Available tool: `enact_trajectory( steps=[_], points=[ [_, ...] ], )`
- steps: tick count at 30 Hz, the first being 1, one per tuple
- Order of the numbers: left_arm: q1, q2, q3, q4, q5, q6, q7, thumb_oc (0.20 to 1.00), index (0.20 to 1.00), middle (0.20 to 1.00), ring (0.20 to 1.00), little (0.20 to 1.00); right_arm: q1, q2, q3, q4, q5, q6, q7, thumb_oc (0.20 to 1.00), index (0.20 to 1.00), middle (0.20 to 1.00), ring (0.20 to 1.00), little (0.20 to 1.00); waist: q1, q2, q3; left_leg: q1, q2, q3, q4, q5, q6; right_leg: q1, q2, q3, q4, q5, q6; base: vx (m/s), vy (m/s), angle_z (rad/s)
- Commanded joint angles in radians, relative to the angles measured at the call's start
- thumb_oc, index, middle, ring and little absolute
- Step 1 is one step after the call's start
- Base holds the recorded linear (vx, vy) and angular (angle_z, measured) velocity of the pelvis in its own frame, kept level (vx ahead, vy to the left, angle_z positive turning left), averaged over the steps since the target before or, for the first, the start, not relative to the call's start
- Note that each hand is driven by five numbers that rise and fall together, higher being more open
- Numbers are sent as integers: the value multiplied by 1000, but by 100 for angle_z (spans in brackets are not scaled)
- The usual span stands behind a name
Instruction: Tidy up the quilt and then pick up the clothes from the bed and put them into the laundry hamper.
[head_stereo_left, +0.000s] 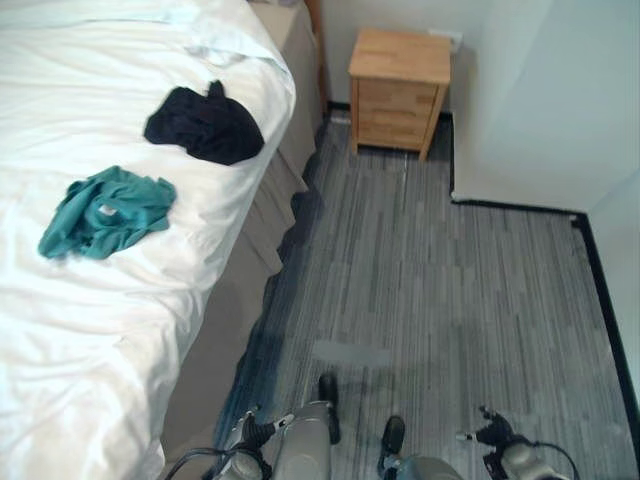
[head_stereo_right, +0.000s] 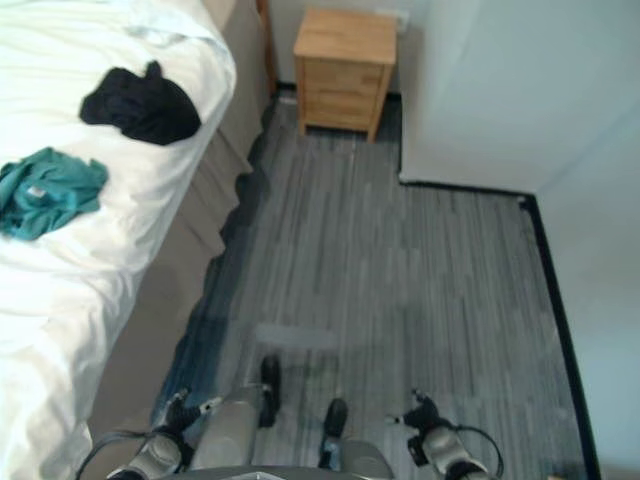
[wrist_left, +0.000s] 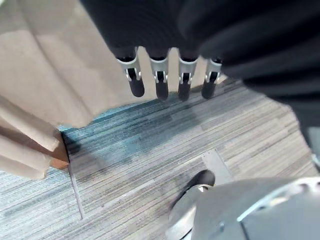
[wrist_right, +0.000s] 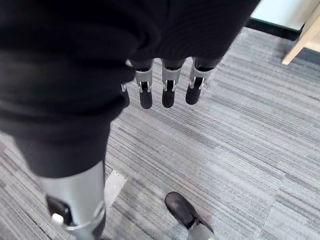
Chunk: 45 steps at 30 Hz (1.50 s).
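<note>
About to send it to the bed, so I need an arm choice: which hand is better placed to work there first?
Probably the left hand. The bed, carrying the teal garment and black garment, lies on the robot's left, and this hand hangs open beside the beige bed skirt. The right hand hangs open over carpet, farther away.

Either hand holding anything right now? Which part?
Nothing held. Left hand and right hand hang open over the grey striped floor; both garments lie on the bed.

Clothes lying on the bed (head_stereo_right: 90, 290)
A black garment (head_stereo_right: 142, 105) is resting beyond a teal garment (head_stereo_right: 45, 192); a wooden nightstand (head_stereo_right: 343, 70) is standing beside the bed.
</note>
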<state>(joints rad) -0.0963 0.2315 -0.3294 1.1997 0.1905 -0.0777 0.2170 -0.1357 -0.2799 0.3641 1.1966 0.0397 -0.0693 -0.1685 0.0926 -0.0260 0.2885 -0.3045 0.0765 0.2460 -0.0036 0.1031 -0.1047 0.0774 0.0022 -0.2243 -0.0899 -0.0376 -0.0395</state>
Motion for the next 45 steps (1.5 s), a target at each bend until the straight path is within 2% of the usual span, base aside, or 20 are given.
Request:
enact_trajectory(
  steps=[1, 3, 4, 5, 7, 11, 14, 17, 20, 21, 24, 27, 28, 32, 33, 36, 37, 39, 41, 45],
  points=[
    [5, 4, -44, 24, 87, 2, -18, 1000, 1000, 1000, 1000, 1000, 64, 10, -4, -39, -50, -19, 0, 1000, 1000, 1000, 1000, 1000, 37, -72, -36, 34, -50, 3, 68, -36, 92, 161, 11, 8, 96, -172, 121, 475, 58, -22],
    [0, 13, -50, 32, 99, 3, -21, 1000, 1000, 1000, 1000, 1000, 58, 19, -7, -31, -50, -19, 5, 1000, 1000, 1000, 1000, 1000, 37, -88, -34, 44, -57, 12, 81, -55, 108, 130, 15, 7, 208, -153, 161, 288, 57, -30],
    [-1, 20, -58, 38, 124, 2, -18, 1000, 1000, 1000, 1000, 1000, 56, 30, -6, -31, -55, -15, 10, 1000, 1000, 1000, 1000, 1000, 22, -100, -25, 64, -65, 27, 95, -85, 123, 70, -9, 10, 325, -96, 225, 397, 156, -53],
    [-17, 39, -84, 23, 142, 5, -20, 1000, 1000, 1000, 1000, 1000, 39, 29, -7, -49, -51, -15, 18, 1000, 1000, 1000, 1000, 1000, -14, -87, 2, 119, -62, 31, 98, -121, 145, -62, -62, 22, 568, 56, 295, 397, 156, -47],
    [-26, 49, -95, 12, 147, 8, -18, 1000, 1000, 1000, 1000, 1000, 29, 30, -9, -61, -49, -18, 17, 1000, 1000, 1000, 1000, 1000, -30, -60, 13, 157, -47, 26, 83, -126, 150, -137, -69, 11, 667, 90, 301, 462, 171, -30],
    [-76, 59, -155, -47, 192, -2, -22, 1000, 1000, 1000, 1000, 1000, 29, 23, -29, -92, -4, -26, 14, 1000, 1000, 1000, 1000, 1000, -105, -4, 32, 360, -62, -23, -25, -186, 124, -243, -123, -69, 391, -17, 218, 722, 57, 17],
    [-108, 58, -164, -46, 220, -15, -39, 1000, 1000, 1000, 1000, 1000, 42, 33, -80, -73, 80, -20, 30, 1000, 1000, 1000, 1000, 1000, -145, 23, 10, 464, -30, -39, -66, -237, 68, -289, -184, -77, 79, 77, 244, 703, -165, 66],
    [-89, 52, -167, -27, 249, -33, -48, 1000, 1000, 1000, 1000, 1000, 58, 32, -101, -63, 80, -11, 50, 1000, 1000, 1000, 1000, 1000, -165, 38, -14, 563, -22, -62, -26, -302, 48, -321, -224, -100, 82, 123, 262, 733, -115, 77],
    [-57, 36, -164, -5, 244, -30, -44, 1000, 1000, 1000, 1000, 1000, 70, 17, -98, -51, 68, -9, 56, 1000, 1000, 1000, 1000, 1000, -190, 57, -29, 558, 11, -80, 144, -237, 19, -280, -183, -84, 105, 123, 221, 597, -152, 34],
    [-34, 22, -151, 0, 229, -18, -42, 1000, 1000, 1000, 1000, 1000, 77, 1, -86, -50, 50, -9, 51, 1000, 1000, 1000, 1000, 1000, -169, 51, -24, 434, 63, -94, 501, -120, 3, -203, -136, -105, 86, 100, 160, 371, -224, 14],
    [-38, 24, -141, -23, 184, -20, -31, 1000, 1000, 1000, 1000, 1000, 59, -19, -63, -63, 38, -9, 49, 1000, 1000, 1000, 1000, 1000, -131, 13, -2, 267, 77, -112, 753, -90, 27, -106, -112, -119, 40, 68, 115, 542, -295, -10],
    [-48, 22, -130, -40, 152, -23, -20, 1000, 1000, 1000, 1000, 1000, 30, -23, -13, -68, -7, -8, 43, 1000, 1000, 1000, 1000, 1000, -60, -19, 9, 134, 55, -82, 688, -156, 45, -5, -102, -103, 7, 7, 117, 515, 10, -31],
    [-42, 22, -124, -61, 146, -30, -20, 1000, 1000, 1000, 1000, 1000, 21, -23, 9, -70, -34, -10, 41, 1000, 1000, 1000, 1000, 1000, -18, -27, -2, 92, 26, -47, 510, -166, 58, 42, -96, -97, 3, -25, 125, 548, 114, -39],
    [-23, 20, -110, -60, 152, -27, -21, 1000, 1000, 1000, 1000, 1000, 24, -15, 14, -62, -65, -14, 30, 1000, 1000, 1000, 1000, 1000, 4, -17, -30, 107, 16, 123, 164, -91, 46, 131, -44, -128, 3, -105, 136, 566, 85, -5],
    [-14, 20, -100, -49, 165, -18, -30, 1000, 1000, 1000, 1000, 1000, 23, -4, 6, -54, -74, -11, 21, 1000, 1000, 1000, 1000, 1000, -4, -19, -46, 144, 41, 317, 96, -71, 60, 158, -10, -179, 34, -116, 138, 438, 134, 77],
    [14, 39, -85, -29, 159, -9, -31, 1000, 1000, 1000, 1000, 1000, 21, 14, 10, -47, -79, -9, 26, 1000, 1000, 1000, 1000, 1000, 8, -41, -68, 187, -35, 279, 29, -89, 106, 112, -31, -216, 217, -83, 196, 466, 166, 111],
    [25, 41, -63, 3, 149, -1, -29, 1000, 1000, 1000, 1000, 1000, 13, 23, 2, -53, -79, -6, 36, 1000, 1000, 1000, 1000, 1000, 2, -38, -67, 229, -72, 251, 14, -121, 144, 38, -99, -232, 440, 2, 297, 394, 159, 106],
    [34, 56, -49, 12, 145, 2, -21, 1000, 1000, 1000, 1000, 1000, -20, 17, -7, -75, -83, -10, 27, 1000, 1000, 1000, 1000, 1000, -20, -19, -58, 293, -80, 192, -10, -137, 164, -74, -135, -171, 642, 65, 301, 372, 99, 137],
    [54, 68, -34, 0, 134, -3, -18, 1000, 1000, 1000, 1000, 1000, -46, 2, 0, -147, -94, -17, 10, 1000, 1000, 1000, 1000, 1000, -30, 5, -52, 334, -69, 138, -28, -131, 173, -126, -137, -131, 631, 59, 291, 265, -31, 126],
    [95, 99, -46, 6, 146, -30, -22, 1000, 1000, 1000, 1000, 1000, -117, -66, 34, -338, -126, -51, -20, 1000, 1000, 1000, 1000, 1000, -52, 7, -76, 362, -73, -42, -71, -133, 141, -151, -142, 24, 293, -4, 220, 413, -200, 152]
  ],
)
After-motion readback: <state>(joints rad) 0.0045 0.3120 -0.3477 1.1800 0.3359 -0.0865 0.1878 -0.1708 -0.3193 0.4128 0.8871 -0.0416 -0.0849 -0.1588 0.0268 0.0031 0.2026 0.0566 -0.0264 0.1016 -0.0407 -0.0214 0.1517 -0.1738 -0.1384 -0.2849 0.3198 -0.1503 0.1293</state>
